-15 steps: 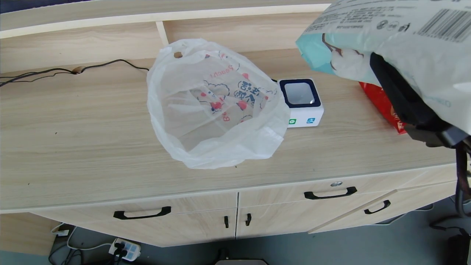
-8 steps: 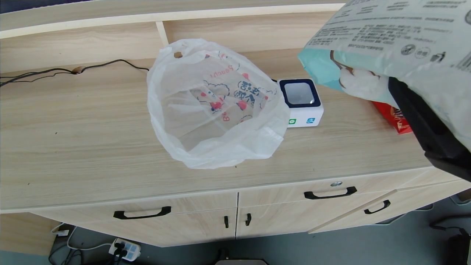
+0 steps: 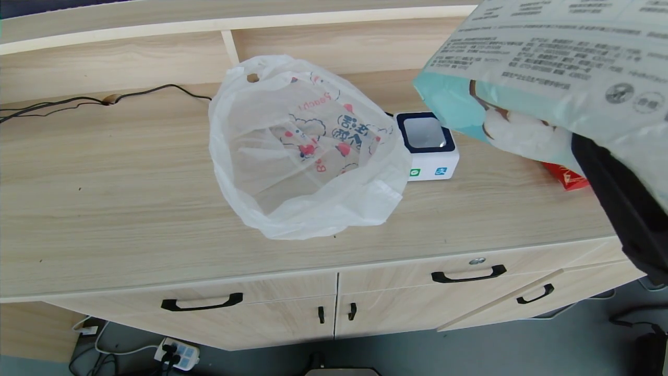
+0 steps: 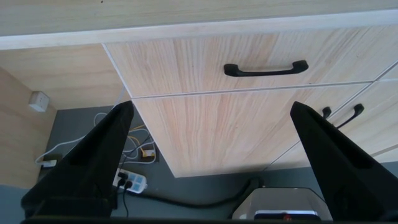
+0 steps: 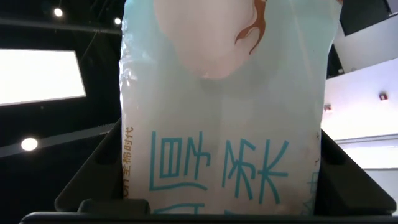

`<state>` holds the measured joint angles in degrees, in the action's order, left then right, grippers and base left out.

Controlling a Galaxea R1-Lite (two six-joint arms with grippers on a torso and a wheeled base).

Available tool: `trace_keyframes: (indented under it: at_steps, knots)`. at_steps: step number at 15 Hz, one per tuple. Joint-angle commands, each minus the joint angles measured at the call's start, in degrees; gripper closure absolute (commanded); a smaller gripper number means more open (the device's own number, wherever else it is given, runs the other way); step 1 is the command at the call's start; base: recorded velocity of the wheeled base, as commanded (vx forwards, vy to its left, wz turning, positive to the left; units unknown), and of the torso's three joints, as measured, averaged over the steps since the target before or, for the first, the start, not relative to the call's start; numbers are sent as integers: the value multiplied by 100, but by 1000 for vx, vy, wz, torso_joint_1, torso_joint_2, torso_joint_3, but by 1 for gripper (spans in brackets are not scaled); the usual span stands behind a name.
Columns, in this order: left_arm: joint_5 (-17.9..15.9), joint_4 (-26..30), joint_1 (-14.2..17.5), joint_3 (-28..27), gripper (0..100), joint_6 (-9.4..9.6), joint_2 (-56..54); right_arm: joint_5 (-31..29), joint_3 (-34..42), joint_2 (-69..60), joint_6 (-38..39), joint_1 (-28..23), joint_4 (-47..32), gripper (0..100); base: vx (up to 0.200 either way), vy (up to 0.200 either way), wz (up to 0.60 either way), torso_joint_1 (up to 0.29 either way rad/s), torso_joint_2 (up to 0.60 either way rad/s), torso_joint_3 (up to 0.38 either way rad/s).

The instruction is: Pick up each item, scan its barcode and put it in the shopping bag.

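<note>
Right gripper (image 5: 217, 168) has its fingers clenched on the teal packet (image 3: 548, 68), high above and right of the scanner (image 3: 427, 143). Left gripper (image 4: 211, 162) hangs well below it, fingers spread, grasping nothing. Danger: the printed back faces up, so the scan could miss.

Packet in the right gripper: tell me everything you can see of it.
The packet is a soft, glossy plastic pouch, pale teal and white, with a fluffy white picture on one face and small print on the other. The right gripper clamps it from both sides, tilted, raised off the counter to the right of the scanner.
</note>
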<state>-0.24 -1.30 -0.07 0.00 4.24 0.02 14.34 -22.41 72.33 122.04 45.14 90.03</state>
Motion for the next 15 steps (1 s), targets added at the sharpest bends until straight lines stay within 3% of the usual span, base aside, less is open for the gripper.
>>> trace_keyframes:
  at_steps: [1,7,12,14,15]
  knots:
    - [-2,-1,-1,0,0,-2,-2,-19,289,-78,-40,74,-3,100,0,0,0,0,0,0]
    - [-2,-1,-1,0,0,-2,-2,-19,421,-61,-5,-23,-3,100,0,0,0,0,0,0]
    - [-2,-1,-1,0,0,-2,-2,-106,-97,97,-5,-32,-3,100,0,0,0,0,0,0]
    - [7,-1,7,0,0,-81,-2,-124,-71,97,4,-32,-3,100,0,0,0,0,0,0]
    - [7,-1,7,0,0,-231,-2,-124,-71,89,4,-32,-3,100,0,0,0,0,0,0]
